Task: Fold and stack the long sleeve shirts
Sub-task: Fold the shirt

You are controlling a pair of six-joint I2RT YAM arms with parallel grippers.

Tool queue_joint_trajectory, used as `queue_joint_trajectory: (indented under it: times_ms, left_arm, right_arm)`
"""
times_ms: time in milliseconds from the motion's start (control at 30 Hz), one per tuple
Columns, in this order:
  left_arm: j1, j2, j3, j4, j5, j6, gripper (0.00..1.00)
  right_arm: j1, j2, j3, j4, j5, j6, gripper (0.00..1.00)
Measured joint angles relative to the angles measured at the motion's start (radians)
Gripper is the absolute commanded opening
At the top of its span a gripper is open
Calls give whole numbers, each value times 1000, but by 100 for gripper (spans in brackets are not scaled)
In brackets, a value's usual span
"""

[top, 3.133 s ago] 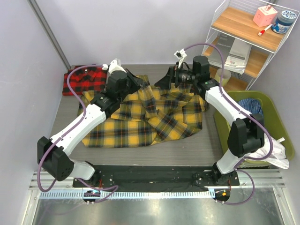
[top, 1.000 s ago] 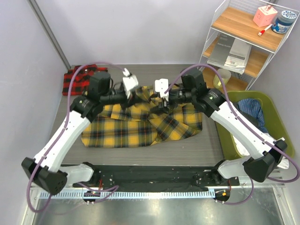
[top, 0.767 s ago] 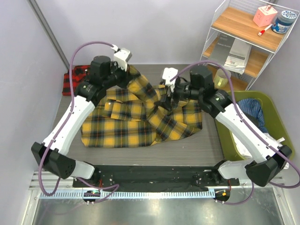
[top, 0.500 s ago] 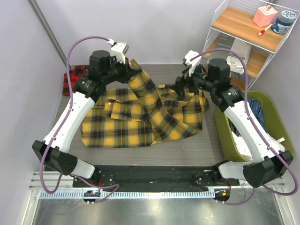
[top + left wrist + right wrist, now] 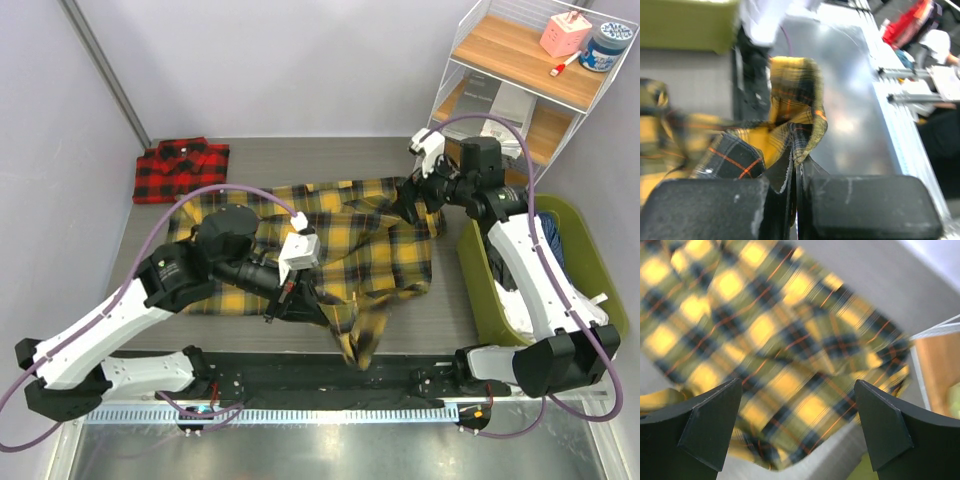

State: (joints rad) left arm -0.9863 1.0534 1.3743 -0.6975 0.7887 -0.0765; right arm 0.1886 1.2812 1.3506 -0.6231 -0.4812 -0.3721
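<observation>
The yellow-and-black long sleeve shirt (image 5: 370, 225) lies spread and rumpled across the middle of the table. My left gripper (image 5: 295, 297) is raised near the front and shut on an edge of it. A sleeve (image 5: 355, 340) trails from there over the black base rail. In the left wrist view the plaid cloth (image 5: 792, 125) is pinched in my left gripper (image 5: 796, 175). My right gripper (image 5: 408, 203) hovers open over the shirt's far right corner, holding nothing. The right wrist view shows its fingers (image 5: 707, 422) wide apart above the blurred plaid (image 5: 765, 330). The red-and-black shirt (image 5: 180, 170) lies folded at the far left.
A green bin (image 5: 592, 262) holding blue and white clothes stands at the right edge of the table. A wire shelf unit (image 5: 520, 85) with small items is at the back right. The black base rail (image 5: 250, 372) runs along the front.
My left arm has swung from the back to the front, dragging the sleeve toward the near edge. My right gripper has drawn back to the right.
</observation>
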Motion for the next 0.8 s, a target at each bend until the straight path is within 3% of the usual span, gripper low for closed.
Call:
queue_joint_trajectory:
  times_ms: [133, 200, 233, 300, 367, 400, 433, 500, 633, 800]
  left_arm:
    - [-42, 31, -24, -19, 29, 4, 12]
    - [-85, 58, -24, -19, 14, 18, 24]
    - [-115, 68, -24, -18, 3, 37, 38]
    - [-172, 84, -23, -19, -13, 79, 45]
    - [-212, 92, -20, -22, -22, 127, 45]
    - [-229, 92, -20, -24, -31, 153, 41]
    - [-239, 90, -20, -23, -39, 171, 30]
    - [-248, 81, -21, -25, -114, 187, 23]
    - [-62, 17, -141, 1, -184, 230, 31]
    - [327, -74, -385, -106, -221, 441, 34]
  right_arm:
    - [0, 0, -28, -96, -58, -64, 96]
    - [0, 0, -35, -146, -93, -102, 94]
    - [0, 1, -37, -166, -108, -118, 93]
    - [0, 7, -38, -218, -142, -163, 92]
    - [0, 18, -42, -264, -169, -212, 90]
    - [0, 23, -46, -283, -176, -233, 90]
    - [0, 27, -55, -302, -181, -257, 89]
    - [0, 35, -73, -348, -183, -302, 86]
    - [1, 43, -99, -438, -182, -404, 81]
    - [34, 37, -201, -517, -135, -569, 72]
